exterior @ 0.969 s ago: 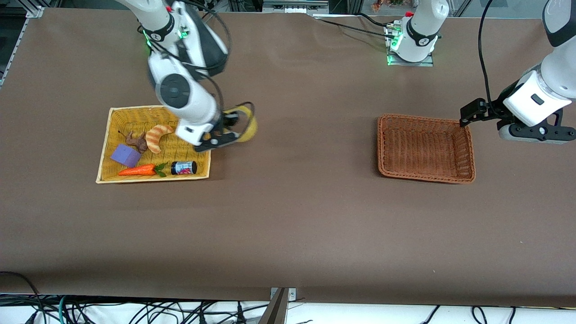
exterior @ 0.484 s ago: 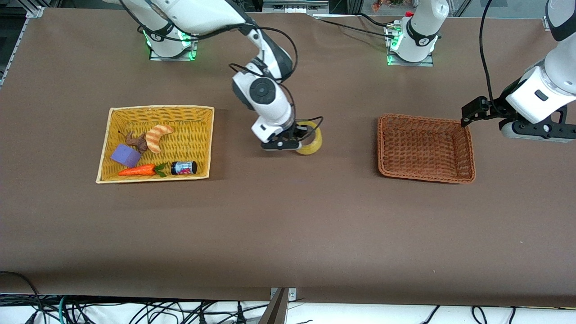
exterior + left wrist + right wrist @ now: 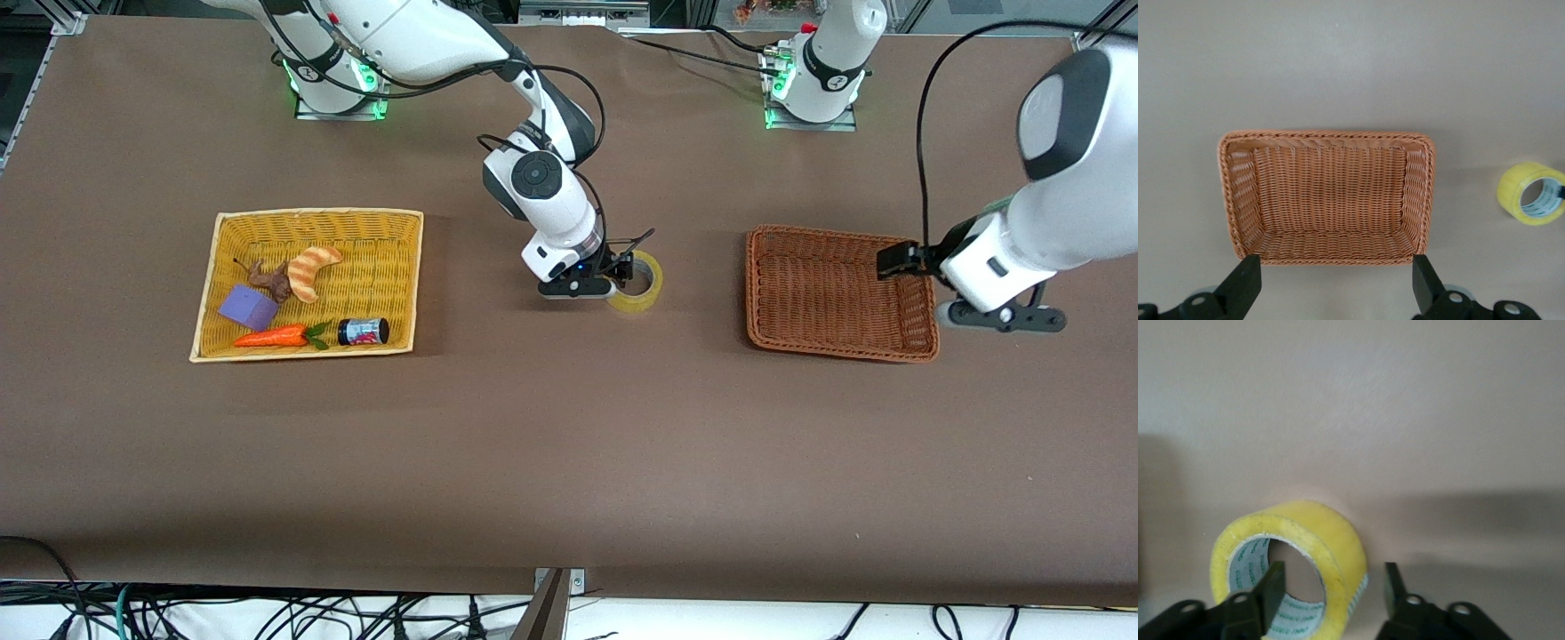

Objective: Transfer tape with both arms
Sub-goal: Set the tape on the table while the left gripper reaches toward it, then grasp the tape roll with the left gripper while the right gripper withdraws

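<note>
The tape [image 3: 642, 286], a yellowish roll with a grey-white core, lies on the table between the two baskets. My right gripper [image 3: 615, 277] is down at it and open. In the right wrist view one finger [image 3: 1271, 585] sits inside the core of the tape [image 3: 1305, 527], and the other finger [image 3: 1394, 585] stands outside the wall with a gap. My left gripper [image 3: 907, 264] hangs open and empty over the brown basket's [image 3: 800, 342] rim at the left arm's end. The left wrist view shows that gripper [image 3: 1335, 287], the basket [image 3: 1325, 136] and the tape [image 3: 1519, 190] beside it.
A yellow basket [image 3: 229, 222] at the right arm's end holds a croissant [image 3: 311, 271], a purple block [image 3: 248, 307], a carrot [image 3: 271, 337], a small black jar [image 3: 363, 332] and a brown figure [image 3: 269, 278]. The brown basket has nothing in it.
My right arm carried the tape from beside the yellow basket to the table's middle, set it down and opened its fingers. My left arm swung down toward the brown basket.
</note>
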You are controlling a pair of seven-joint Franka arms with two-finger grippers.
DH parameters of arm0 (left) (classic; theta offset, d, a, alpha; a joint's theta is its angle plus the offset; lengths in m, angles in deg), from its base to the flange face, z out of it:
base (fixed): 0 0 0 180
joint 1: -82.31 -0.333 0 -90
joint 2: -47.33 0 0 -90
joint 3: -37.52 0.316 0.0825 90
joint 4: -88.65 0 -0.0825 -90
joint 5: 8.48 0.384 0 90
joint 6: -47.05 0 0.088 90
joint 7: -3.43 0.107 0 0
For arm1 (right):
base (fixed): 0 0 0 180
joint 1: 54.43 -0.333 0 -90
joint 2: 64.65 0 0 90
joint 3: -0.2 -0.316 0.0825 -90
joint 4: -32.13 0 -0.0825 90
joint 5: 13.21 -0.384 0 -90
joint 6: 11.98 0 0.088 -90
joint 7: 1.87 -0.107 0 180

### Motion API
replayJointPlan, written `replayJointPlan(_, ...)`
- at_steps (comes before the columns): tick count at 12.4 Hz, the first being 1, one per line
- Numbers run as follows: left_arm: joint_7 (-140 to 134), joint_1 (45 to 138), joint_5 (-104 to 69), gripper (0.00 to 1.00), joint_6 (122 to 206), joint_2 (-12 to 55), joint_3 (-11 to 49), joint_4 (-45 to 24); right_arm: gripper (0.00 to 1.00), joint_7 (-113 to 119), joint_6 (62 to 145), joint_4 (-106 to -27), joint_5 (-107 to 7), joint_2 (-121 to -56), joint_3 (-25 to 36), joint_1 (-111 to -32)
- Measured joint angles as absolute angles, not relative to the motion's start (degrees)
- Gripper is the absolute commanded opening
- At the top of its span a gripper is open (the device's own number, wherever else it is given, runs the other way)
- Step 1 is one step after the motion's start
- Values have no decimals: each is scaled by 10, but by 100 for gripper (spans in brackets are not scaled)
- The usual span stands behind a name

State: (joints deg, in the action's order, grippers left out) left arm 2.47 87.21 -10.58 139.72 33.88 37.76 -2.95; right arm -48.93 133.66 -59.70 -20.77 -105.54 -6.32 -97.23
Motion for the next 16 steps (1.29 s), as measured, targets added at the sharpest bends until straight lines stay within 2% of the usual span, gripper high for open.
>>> replayJointPlan(3, 13, 870, -106, 100, 1441, 284, 363, -32, 100, -447, 1164, -587, -207, -966, 4, -970)
replayJointPlan(6, -83, 863, -108, 100, 1521, 236, 282, -51, 100, -330, 981, -587, -206, -883, 99, -967)
replayJointPlan(8, -136, 856, -108, 100, 1593, 216, 219, -77, 100, -230, 904, -588, -206, -847, 185, -965)
replayJointPlan(10, -191, 853, -108, 100, 1675, 205, 175, -125, 100, -141, 872, -587, -209, -816, 251, -957)
replayJointPlan(13, -261, 853, -108, 100, 1757, 202, 124, -198, 100, -101, 861, -578, -208, -764, 244, -884)
replayJointPlan(16, -357, 854, -55, 100, 1802, 202, 77, -237, 100, -77, 796, -574, -162, -693, 128, -721)
